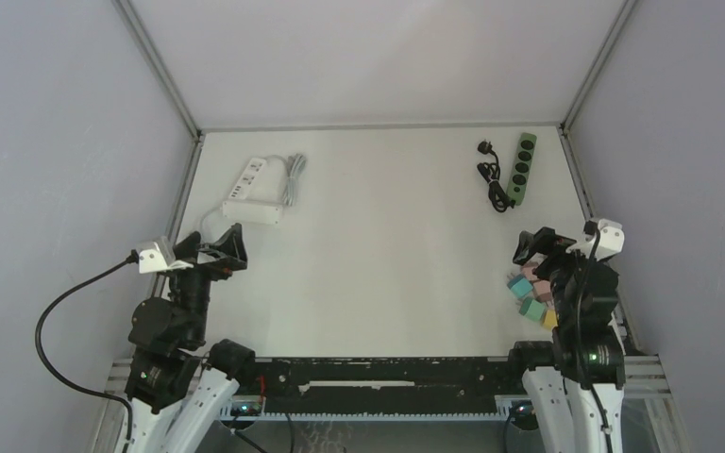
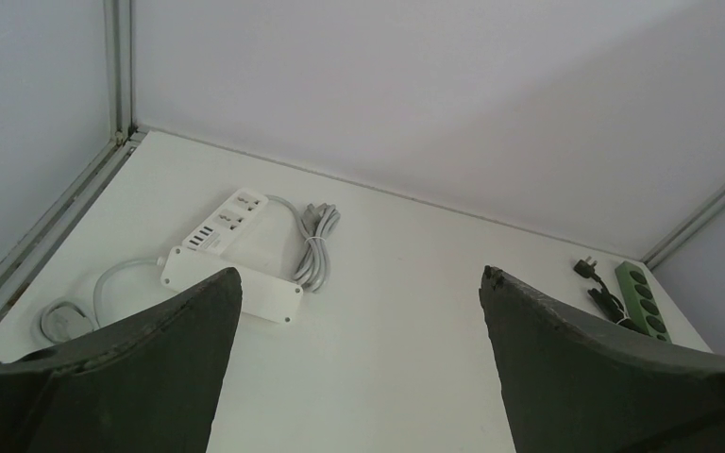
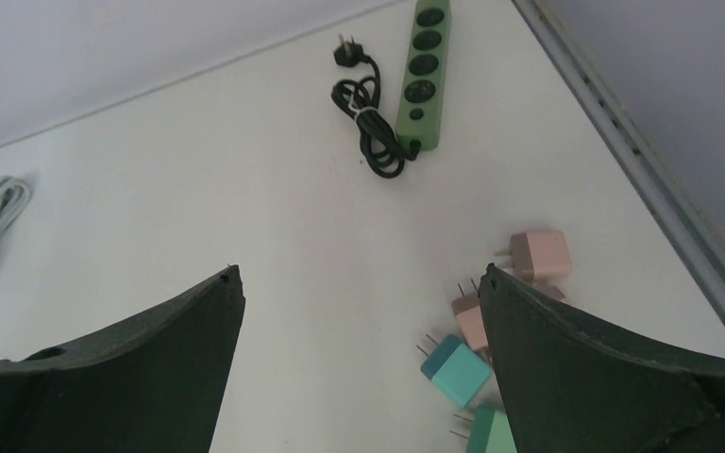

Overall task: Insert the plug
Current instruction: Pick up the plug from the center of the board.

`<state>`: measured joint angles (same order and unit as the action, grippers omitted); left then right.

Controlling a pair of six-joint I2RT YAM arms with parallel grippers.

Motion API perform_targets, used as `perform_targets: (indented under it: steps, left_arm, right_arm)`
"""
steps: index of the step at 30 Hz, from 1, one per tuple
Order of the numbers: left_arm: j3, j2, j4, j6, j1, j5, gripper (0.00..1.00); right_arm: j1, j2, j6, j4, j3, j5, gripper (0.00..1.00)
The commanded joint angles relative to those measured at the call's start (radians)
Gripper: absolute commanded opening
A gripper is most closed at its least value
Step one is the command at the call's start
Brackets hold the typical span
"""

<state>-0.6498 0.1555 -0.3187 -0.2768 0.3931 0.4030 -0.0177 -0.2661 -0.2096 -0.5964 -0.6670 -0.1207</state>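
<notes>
Top view: both arms are seen raised by their bases. The left gripper [image 1: 227, 252] is spread fully and nothing is held; the right gripper [image 1: 538, 245] is likewise wide and empty. The plugs [image 1: 531, 294] – a small coloured cluster – are found on the table [image 1: 387, 274] at its right edge, partly hidden by the right arm. A green strip [image 1: 521, 168] is laid at the far right, white strips [image 1: 253, 193] at the far left.

Left wrist: mostly bare table is framed between the parted fingers [image 2: 179, 330]; the white strips are seen well ahead.

Right wrist: a pink plug [image 3: 540, 255] and a teal plug [image 3: 458, 370] are seen just beside the right finger [image 3: 566, 377], prongs pointing left. No plug is touched.

The task is judged to be at its outset – no plug has been picked. Next, the right gripper would need to be lowered over one plug, closed across its body with the prongs left free, then carried to a strip
</notes>
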Motion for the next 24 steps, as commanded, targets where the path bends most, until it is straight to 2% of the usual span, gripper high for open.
perform_targets:
  steps: [1, 6, 11, 16, 24]
  left_arm:
    - [0.019, 0.013, 0.038, 0.031, 0.022, 0.017, 1.0]
    - [0.021, 0.007, 0.038, 0.037, 0.052, 0.022, 1.0]
    - [0.022, 0.005, 0.04, 0.045, 0.085, 0.044, 1.0]
    - [0.026, 0.007, 0.04, 0.048, 0.151, 0.057, 1.0]
    - [0.035, 0.003, 0.056, 0.053, 0.164, 0.05, 1.0]
  right_arm:
    - [-0.005, -0.109, -0.062, -0.036, -0.053, -0.043, 1.0]
    - [-0.049, -0.27, -0.077, -0.029, -0.062, -0.005, 1.0]
    - [-0.165, -0.438, -0.105, -0.007, -0.073, 0.047, 1.0]
    - [-0.265, -0.54, -0.098, 0.073, -0.057, 0.076, 0.99]
    - [-0.407, -0.73, -0.114, 0.212, -0.044, 0.134, 0.98]
